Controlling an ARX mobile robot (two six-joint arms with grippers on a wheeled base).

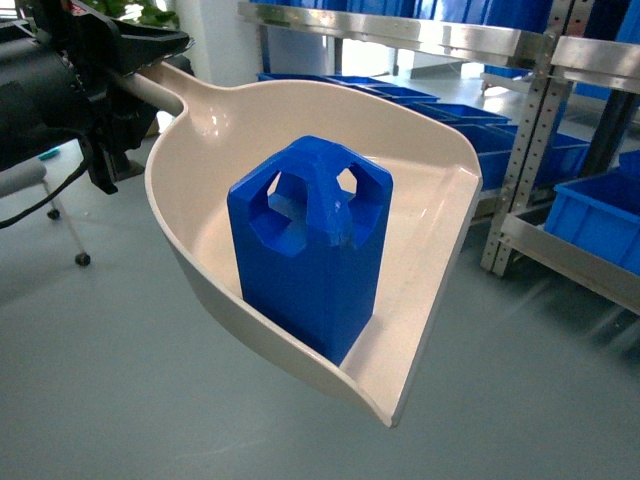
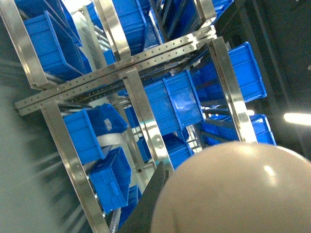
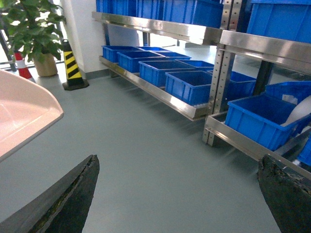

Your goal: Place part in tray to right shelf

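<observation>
Left gripper (image 1: 125, 85) clamps tray (image 1: 430, 250) handle; grip partly hidden. Part (image 1: 310, 250) sits loose, light, rigid, slippery; keep tray level. Right gripper (image 3: 177, 194) wide open, empty.

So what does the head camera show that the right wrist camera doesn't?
Only the head view shows the blue part standing in the tray and the left arm at the tray's handle. Only the right wrist view shows the open right gripper and a striped cone. Both show the tray's lip, steel shelves and blue crates.
</observation>
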